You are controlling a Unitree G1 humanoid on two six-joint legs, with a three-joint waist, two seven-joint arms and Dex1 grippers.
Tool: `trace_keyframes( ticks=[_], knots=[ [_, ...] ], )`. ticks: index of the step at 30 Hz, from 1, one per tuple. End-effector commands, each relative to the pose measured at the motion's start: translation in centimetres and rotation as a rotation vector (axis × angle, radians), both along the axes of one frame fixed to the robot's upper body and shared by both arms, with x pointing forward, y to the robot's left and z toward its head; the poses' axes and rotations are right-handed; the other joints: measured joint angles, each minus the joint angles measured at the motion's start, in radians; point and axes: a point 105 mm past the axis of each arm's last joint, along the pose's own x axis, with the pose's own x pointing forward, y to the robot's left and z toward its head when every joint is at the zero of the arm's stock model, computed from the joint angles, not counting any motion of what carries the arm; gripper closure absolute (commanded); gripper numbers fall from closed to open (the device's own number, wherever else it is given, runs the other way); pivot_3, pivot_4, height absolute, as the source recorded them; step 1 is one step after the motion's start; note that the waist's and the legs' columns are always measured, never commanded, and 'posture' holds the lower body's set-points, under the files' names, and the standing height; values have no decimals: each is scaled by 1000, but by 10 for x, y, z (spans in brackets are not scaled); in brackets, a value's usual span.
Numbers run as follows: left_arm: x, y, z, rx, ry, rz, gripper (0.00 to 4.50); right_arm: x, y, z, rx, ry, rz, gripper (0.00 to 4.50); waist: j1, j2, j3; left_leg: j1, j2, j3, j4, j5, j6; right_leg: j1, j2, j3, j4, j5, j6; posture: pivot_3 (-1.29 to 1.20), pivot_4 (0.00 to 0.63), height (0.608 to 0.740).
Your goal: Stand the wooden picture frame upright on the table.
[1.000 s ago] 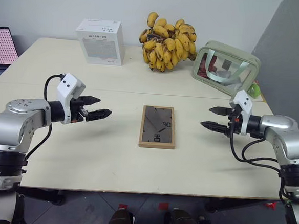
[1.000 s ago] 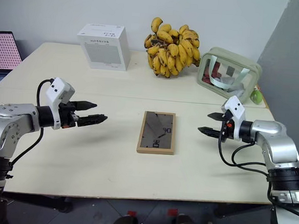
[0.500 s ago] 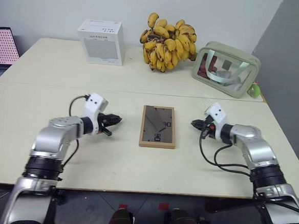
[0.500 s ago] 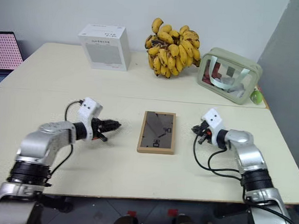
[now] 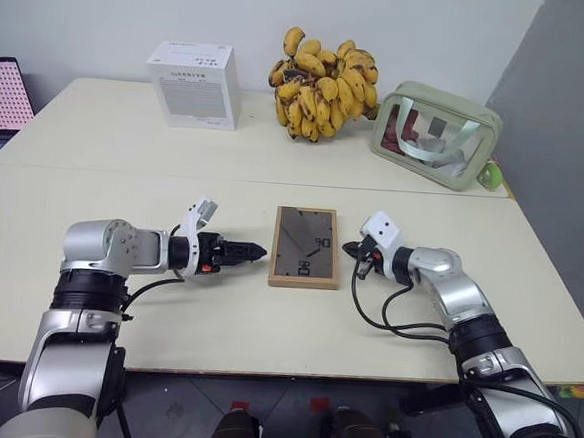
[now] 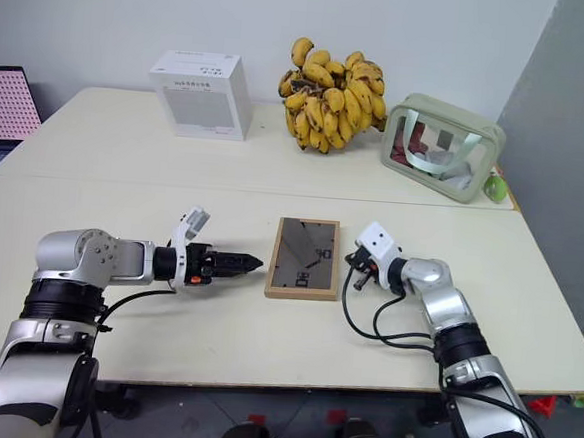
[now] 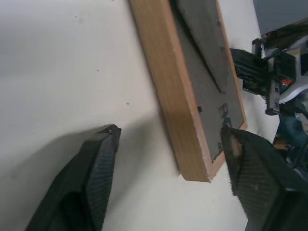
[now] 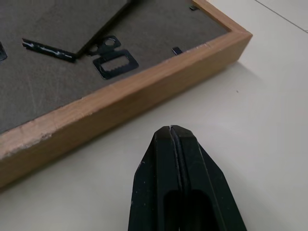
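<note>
Both claws now flank the frame (image 5: 305, 246) lying face-down on the bench (image 5: 215, 314); left claw (image 7: 168, 144) wide, right claw (image 8: 179, 137) pinched empty.

Light-wood picture frame (image 5: 305, 246), dark grey back; laptop (image 5: 2, 94) perhaps pink-dotted.

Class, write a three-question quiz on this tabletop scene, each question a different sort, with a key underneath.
1. True or false: the wooden picture frame stands upright on the table.
2. Which gripper has its fingers apart? A) left gripper B) right gripper
3. Fill in: behind the frame, between the white box and the green pouch, lies a bunch of ____.

Key
1. False: it lies flat, dark back panel up.
2. A; the right gripper's fingers are pressed together.
3. bananas
</note>
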Motion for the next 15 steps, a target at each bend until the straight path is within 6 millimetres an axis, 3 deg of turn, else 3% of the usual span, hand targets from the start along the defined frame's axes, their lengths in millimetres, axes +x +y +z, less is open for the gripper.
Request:
trace_keyframes(
  ticks=[1, 7, 10, 15],
  knots=[
    [6, -8, -14, 21, 1, -8, 52, 1, 19, 8, 10, -37, 40, 4500, 1, 0, 0, 2, 0, 0, 0, 0, 0, 1, 0, 0, 0, 0, 0, 0, 150, 740],
    [2, -39, -15, -75, 10, -80, 52, -1, 41, 14, 67, -23, 48, 4500, 3, 0, 0, 11, -1, 0, 0, 3, 3, 12, -1, 0, 1, -2, 4, 0, 150, 740],
    [-19, -66, -9, -111, 16, -183, 52, 5, 40, 15, 87, -19, -10, 4500, 6, 0, 0, 10, -1, 0, 0, 3, 3, 12, -1, 0, 0, -1, 4, 0, 150, 740],
    [-23, -58, -12, -83, -5, -136, 52, 12, 28, 11, 105, 4, -96, 4500, 9, 0, 0, 8, -2, 0, -2, 3, 3, 11, -2, 1, -4, 1, 0, 0, 150, 740]
  ],
)
